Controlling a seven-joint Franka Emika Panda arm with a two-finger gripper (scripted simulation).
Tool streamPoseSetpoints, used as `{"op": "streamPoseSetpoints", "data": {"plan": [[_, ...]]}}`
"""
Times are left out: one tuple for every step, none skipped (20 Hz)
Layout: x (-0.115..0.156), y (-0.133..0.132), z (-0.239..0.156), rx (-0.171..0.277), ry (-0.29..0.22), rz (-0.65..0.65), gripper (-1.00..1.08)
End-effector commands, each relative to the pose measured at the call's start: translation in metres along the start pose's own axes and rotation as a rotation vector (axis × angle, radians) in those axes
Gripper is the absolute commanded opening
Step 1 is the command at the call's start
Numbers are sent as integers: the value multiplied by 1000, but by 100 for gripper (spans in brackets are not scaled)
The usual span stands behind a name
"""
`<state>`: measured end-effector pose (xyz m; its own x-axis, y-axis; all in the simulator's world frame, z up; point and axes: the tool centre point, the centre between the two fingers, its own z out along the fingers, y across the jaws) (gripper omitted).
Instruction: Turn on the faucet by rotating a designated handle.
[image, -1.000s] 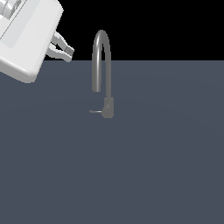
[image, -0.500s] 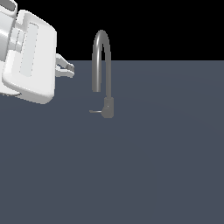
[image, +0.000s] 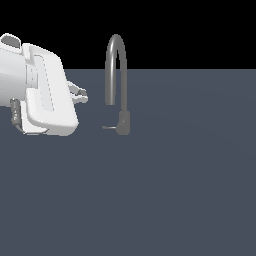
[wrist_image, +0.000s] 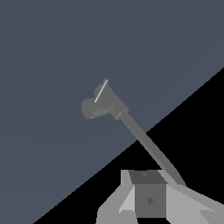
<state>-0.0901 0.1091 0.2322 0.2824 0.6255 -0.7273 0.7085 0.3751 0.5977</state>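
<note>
Over the last second the gripper (image: 81, 94) has come down from the upper left corner of the exterior view to the left middle, and its white body has swung so the fingertips now point toward the exterior view's right, at the faucet (image: 117, 82). The faucet itself has not shifted.

The fingertips show only as small pale tips past the white hand, and the wrist view catches just the grey finger bases at its lower edge, so I cannot tell whether the jaws stand apart or together. Nothing is between them. They hang well apart from the faucet, at about the height of the spout's open end.

The faucet stands a little left of centre in the exterior view, its gooseneck rising to the upper part of the frame and its dark blocky body (image: 123, 123) sitting on the flat grey surface (image: 175, 190). The handle (image: 108, 127) is a thin pale rod sticking out of that body toward the exterior view's left, lower than the fingertips.

By my reading, the task is in its approach: no contact yet, handle unturned. Closing in, engaging the rod and rotating it all remain.
</note>
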Motion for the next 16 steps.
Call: {"op": "streamPoseSetpoints", "data": {"plan": [[8, -3, 5, -41, -2, -39, -100], [11, -4, 7, -57, -3, -54, -100], [14, -6, 9, -73, -4, -69, -100], [17, -7, 11, -89, -5, -85, -100], [19, -8, 13, -104, -7, -100, -100], [22, -10, 15, -120, -8, -115, -100], [25, -11, 17, -136, -9, -131, -100], [28, -12, 19, -152, -10, -146, -100], [31, -14, 21, -168, -12, -162, -100], [33, -15, 23, -184, -13, -177, -100], [36, -17, 26, -200, -14, -193, -100], [39, -18, 28, -216, -16, -209, -100], [41, -19, 30, -232, -17, -224, -100], [44, -21, 32, -247, -19, -240, -100], [47, -22, 35, -263, -20, -255, -100], [49, -24, 37, -279, -22, -271, -100]]}}
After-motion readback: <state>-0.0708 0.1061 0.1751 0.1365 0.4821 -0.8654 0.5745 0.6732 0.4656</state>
